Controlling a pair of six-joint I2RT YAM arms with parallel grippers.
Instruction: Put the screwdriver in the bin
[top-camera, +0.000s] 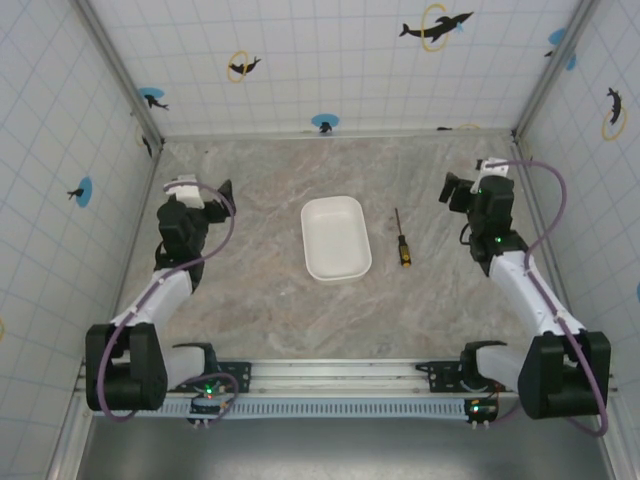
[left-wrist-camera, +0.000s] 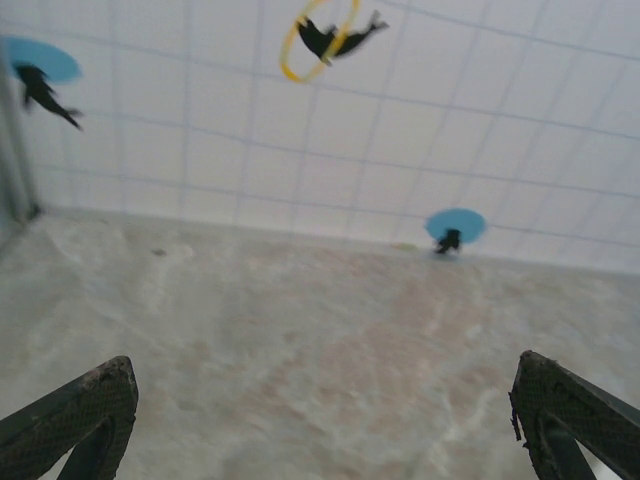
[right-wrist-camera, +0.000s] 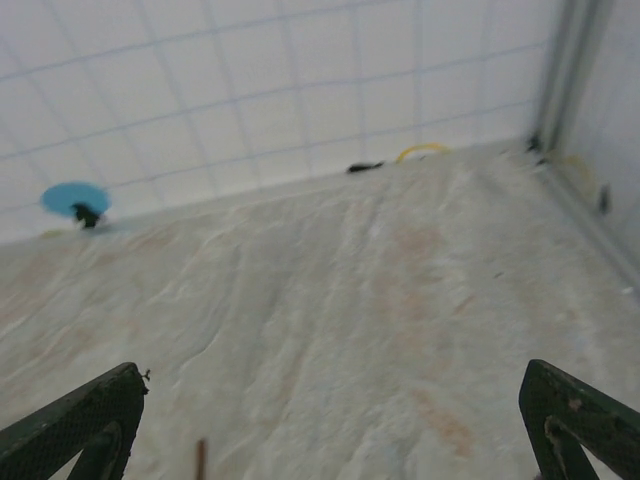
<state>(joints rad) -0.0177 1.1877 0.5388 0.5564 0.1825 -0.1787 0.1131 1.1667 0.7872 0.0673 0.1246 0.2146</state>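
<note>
**Screwdriver not yet picked up**

We see the screwdriver lying on the table just right of the empty bin, not touching it. Our left gripper and right gripper gape wide, holding nothing. Grasping and placing both remain.

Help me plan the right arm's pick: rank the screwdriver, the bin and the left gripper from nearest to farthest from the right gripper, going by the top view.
1. The screwdriver, lying just left of the right gripper and a little nearer the bases.
2. The bin, in the middle, on the screwdriver's other side.
3. The left gripper, far over on the left side.
</note>
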